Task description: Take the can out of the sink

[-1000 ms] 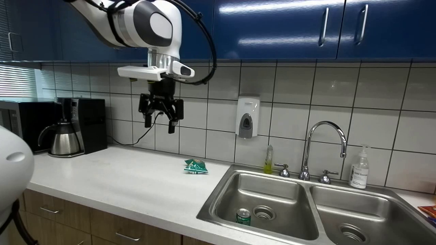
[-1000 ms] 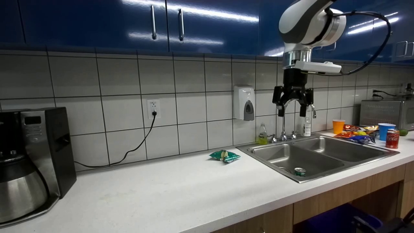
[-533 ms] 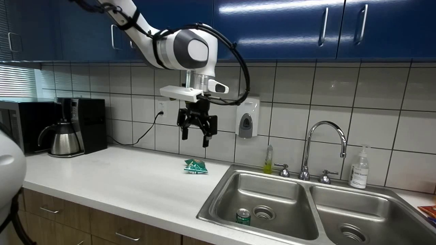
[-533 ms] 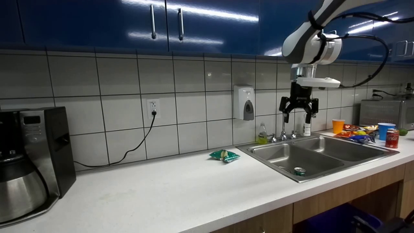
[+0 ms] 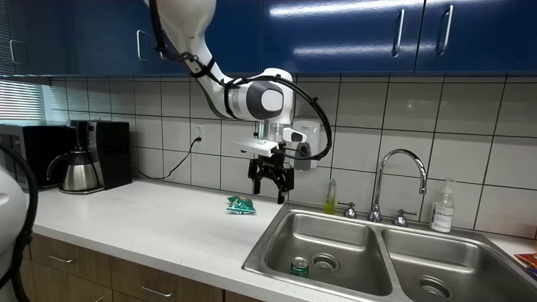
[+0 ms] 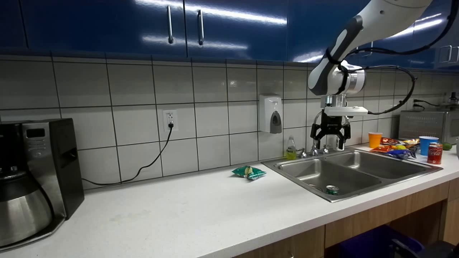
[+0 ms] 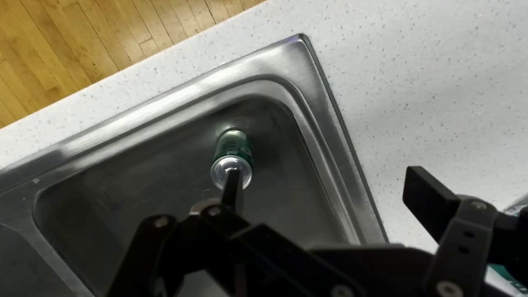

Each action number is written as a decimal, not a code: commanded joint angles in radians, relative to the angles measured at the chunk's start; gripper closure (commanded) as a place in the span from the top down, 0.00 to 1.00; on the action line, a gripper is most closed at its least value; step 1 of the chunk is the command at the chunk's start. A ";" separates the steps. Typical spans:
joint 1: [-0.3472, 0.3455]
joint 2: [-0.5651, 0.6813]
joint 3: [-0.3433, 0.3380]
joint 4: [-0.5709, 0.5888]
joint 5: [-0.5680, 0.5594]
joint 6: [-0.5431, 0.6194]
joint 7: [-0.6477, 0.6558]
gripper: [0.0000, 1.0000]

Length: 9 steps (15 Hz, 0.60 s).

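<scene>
Wrist view: the can [image 7: 232,150] is standing upright in one basin [image 7: 144,177] of the sink [image 7: 303,70], near a corner; the gripper [image 7: 330,192] is hanging higher, well apart from it, jaws spread, holding nothing. I am expecting smooth, thin metal, slipping if wet and denting under hard squeezing; its weight is not showing. Mid-body, below the top, is looking the surest hold.
</scene>
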 commanded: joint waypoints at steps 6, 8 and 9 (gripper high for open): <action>-0.054 0.286 0.020 0.180 0.043 0.083 0.004 1.00; -0.061 0.330 0.021 0.204 0.038 0.091 0.010 1.00; -0.065 0.350 0.022 0.213 0.039 0.096 0.011 1.00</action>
